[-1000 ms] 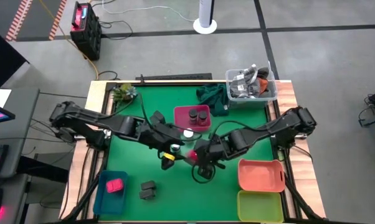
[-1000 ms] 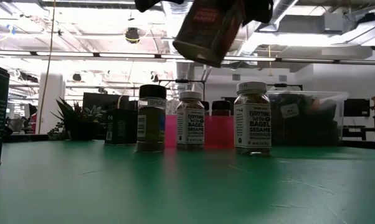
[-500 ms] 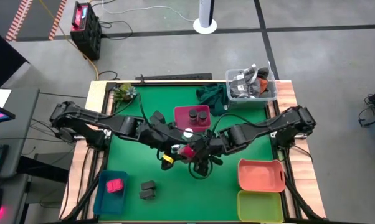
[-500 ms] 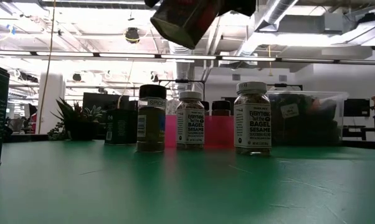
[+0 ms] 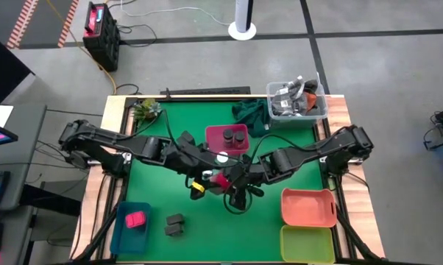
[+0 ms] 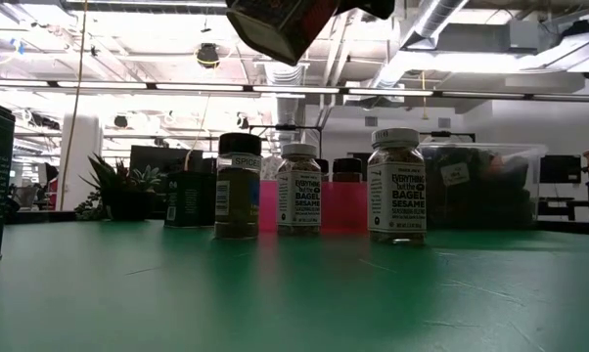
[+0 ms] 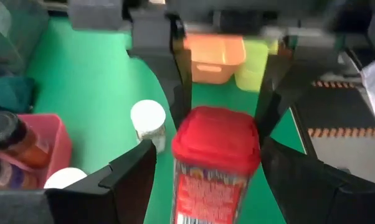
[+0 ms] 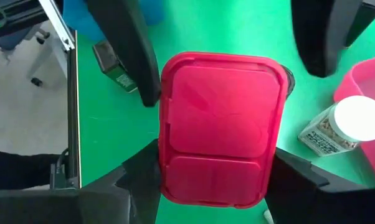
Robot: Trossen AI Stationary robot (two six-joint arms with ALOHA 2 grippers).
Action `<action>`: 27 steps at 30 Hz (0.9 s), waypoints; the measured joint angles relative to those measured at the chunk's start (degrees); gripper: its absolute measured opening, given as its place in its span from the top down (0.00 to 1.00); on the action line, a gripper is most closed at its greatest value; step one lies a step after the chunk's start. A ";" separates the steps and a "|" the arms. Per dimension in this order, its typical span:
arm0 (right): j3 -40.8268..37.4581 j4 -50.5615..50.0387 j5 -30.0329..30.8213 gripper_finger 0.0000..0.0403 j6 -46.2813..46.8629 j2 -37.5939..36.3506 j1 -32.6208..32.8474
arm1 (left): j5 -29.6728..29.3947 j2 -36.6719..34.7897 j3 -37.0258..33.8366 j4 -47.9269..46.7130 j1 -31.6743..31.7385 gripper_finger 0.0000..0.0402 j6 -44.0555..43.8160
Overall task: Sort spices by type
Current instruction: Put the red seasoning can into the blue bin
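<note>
A white-capped jar (image 6: 396,187) reads "EVERYTHING BAGEL SESAME"; a dark-lidded jar (image 6: 238,187) reads "SPICES".

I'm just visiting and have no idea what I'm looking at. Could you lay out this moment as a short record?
Held item: red-lidded tin, tilted in the air over the table's middle
Right gripper: shut on the tin's lid end
Left gripper: open, fingers spread either side of the tin
Pink tray: two dark-capped jars
Blue tray: one pink packet
</note>
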 joint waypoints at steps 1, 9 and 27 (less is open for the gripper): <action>0.00 -0.04 0.01 0.38 -0.24 -0.19 0.00 | 0.43 0.00 0.00 -0.98 0.00 0.31 0.04; 0.00 1.56 0.01 0.38 -1.51 -0.74 -0.29 | 0.72 0.00 0.00 -2.42 0.09 0.31 1.79; 0.00 4.85 -0.07 0.35 -1.67 -0.77 -0.74 | 3.04 -0.09 0.00 -2.61 0.11 0.53 2.94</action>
